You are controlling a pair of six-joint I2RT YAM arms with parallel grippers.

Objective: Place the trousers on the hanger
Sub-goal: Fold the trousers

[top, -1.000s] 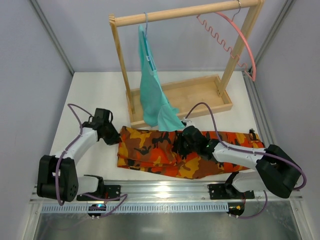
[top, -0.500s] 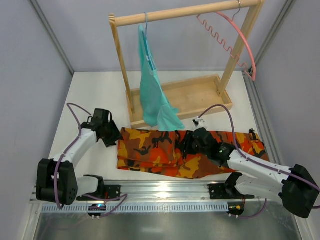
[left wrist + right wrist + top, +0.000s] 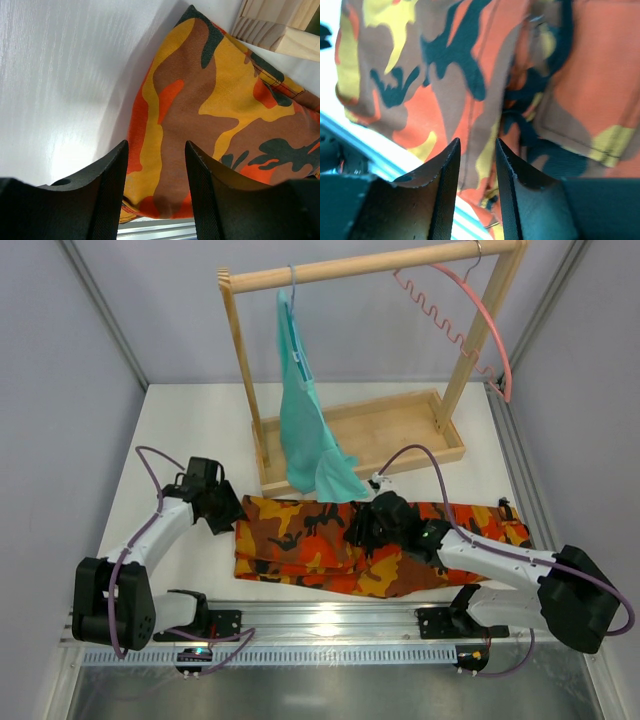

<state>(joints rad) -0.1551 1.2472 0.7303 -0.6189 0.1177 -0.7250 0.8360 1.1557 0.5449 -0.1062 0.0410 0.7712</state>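
Note:
The camouflage trousers lie flat across the near part of the white table, left to right. My left gripper sits low at their left end. In the left wrist view the left gripper is open, with the trousers lying below the gap. My right gripper hovers over the trousers' middle. The right wrist view shows the right gripper slightly open above the folded trousers, gripping nothing. The pink hanger hangs bare at the right end of the wooden rail.
A wooden rack with a tray base stands behind the trousers; its base corner is close to my left gripper. A teal garment hangs from the rail, its hem reaching the trousers. The metal rail runs along the near edge.
The right arm swung out to the right, then came back over the trousers' middle. The left gripper shifted slightly left at the trousers' end. The trousers lie as before.

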